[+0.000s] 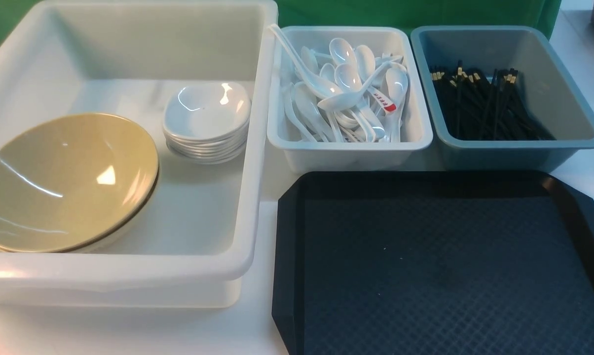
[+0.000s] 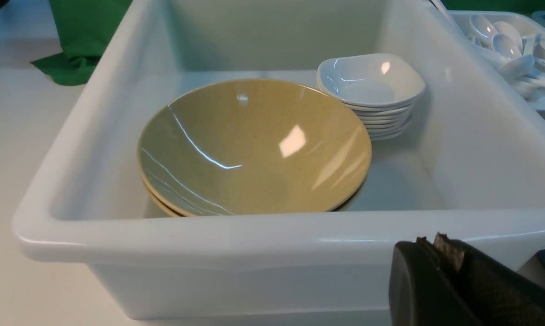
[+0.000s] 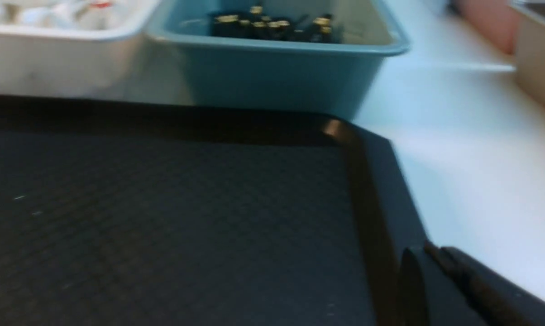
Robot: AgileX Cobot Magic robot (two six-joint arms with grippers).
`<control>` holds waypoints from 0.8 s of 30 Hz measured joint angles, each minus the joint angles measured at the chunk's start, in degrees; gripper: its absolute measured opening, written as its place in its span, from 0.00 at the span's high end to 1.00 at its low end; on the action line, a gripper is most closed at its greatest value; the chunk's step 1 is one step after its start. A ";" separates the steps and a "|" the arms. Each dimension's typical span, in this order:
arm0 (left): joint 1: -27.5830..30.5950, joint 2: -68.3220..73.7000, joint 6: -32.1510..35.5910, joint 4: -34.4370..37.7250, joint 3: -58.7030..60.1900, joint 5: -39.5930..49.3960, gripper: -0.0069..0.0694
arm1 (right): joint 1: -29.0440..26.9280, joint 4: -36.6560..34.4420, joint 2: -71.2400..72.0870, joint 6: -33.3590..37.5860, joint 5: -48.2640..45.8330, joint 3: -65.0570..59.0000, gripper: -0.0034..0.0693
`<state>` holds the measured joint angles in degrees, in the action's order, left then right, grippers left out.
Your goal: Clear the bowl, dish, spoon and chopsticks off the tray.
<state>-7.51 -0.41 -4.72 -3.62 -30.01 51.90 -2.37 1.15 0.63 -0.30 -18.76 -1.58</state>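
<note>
While the big black plastic tray (image 1: 440, 266) with its diamond texture and cut-off corners lies bare at near right on the white surface (image 1: 129, 330), everything sits in the tubs. The wide glossy olive-yellow bowl (image 1: 65, 182) tops another like it at the near left of the large white plastic tub (image 1: 129, 268), with the small white rounded-square dish (image 1: 207, 108) crowning a stack just beside it, to the right and farther back. White soup spoons (image 1: 346, 88) fill the small white tub (image 1: 349, 150) behind the tray; black chopsticks (image 1: 484, 106) lie in the grey-blue tub (image 1: 519, 148) to its right. Left claw (image 2: 437, 246) is pressed closed, empty, near the big tub's front wall. Right claw (image 3: 428, 253) closed too, holding nothing, over the tray's right rim.
</note>
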 joint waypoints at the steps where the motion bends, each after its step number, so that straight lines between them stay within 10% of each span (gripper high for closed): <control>1: 0.00 0.00 0.00 0.00 0.00 0.00 0.92 | 0.60 0.00 0.00 -0.04 0.00 0.00 0.90; 24: 0.00 0.00 -0.05 0.00 0.00 0.00 0.92 | 0.74 0.14 0.05 0.30 0.06 0.00 0.90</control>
<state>-7.51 -0.41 -4.78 -3.62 -30.01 51.90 -1.63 1.28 0.68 0.00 -18.70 -1.58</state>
